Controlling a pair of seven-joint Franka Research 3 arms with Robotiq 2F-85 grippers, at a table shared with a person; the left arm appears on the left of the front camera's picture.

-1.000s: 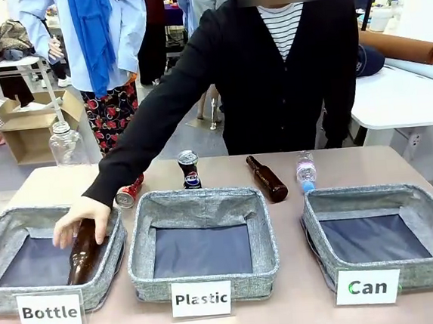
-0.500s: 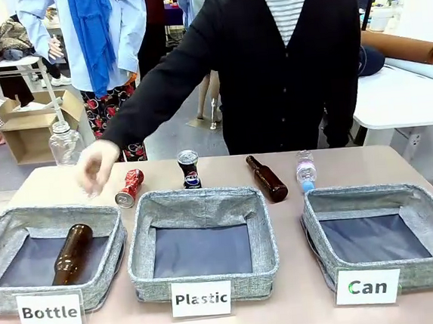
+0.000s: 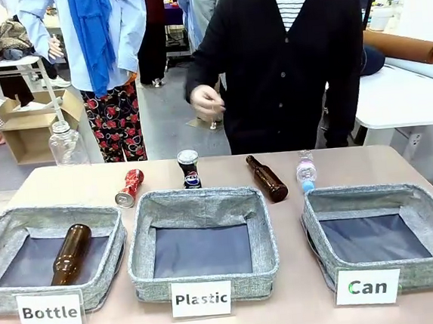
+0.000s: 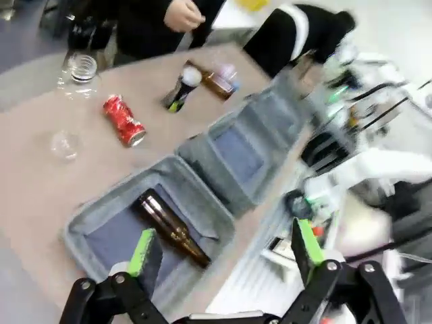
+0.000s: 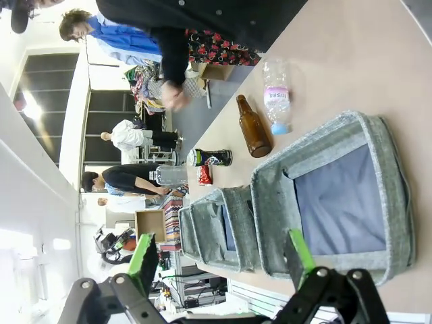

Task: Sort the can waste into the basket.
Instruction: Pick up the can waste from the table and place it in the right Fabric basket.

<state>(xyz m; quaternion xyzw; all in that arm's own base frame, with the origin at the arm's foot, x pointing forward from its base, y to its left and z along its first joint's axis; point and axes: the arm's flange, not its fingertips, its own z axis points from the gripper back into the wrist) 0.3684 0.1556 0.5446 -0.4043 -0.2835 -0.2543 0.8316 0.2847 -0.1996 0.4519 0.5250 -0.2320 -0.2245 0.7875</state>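
A dented red can (image 3: 129, 188) lies on its side behind the gap between the left and middle baskets. The dark Pepsi can (image 3: 189, 169) stands upright behind the middle basket. The grey "Can" basket (image 3: 371, 194) sits at the front right with nothing in it. In the left wrist view my left gripper (image 4: 224, 243) hangs open above the left basket, well apart from the red can (image 4: 123, 120) and the Pepsi can (image 4: 181, 91). In the right wrist view my right gripper (image 5: 220, 251) is open over the "Can" basket (image 5: 270, 196), with both cans (image 5: 210, 158) farther off.
The "Bottle" basket (image 3: 24, 217) holds a brown bottle (image 3: 71, 254). The "Plastic" basket (image 3: 201, 200) is in the middle. Another brown bottle (image 3: 268, 179) and a clear plastic bottle (image 3: 305, 171) lie behind the baskets. A clear bottle (image 3: 66, 145) stands far left. The person's hand (image 3: 206, 100) is at about waist height.
The person let go of the brown bottle in the "Bottle" basket and drew the hand back toward the waist. The bottle now lies flat in that basket.
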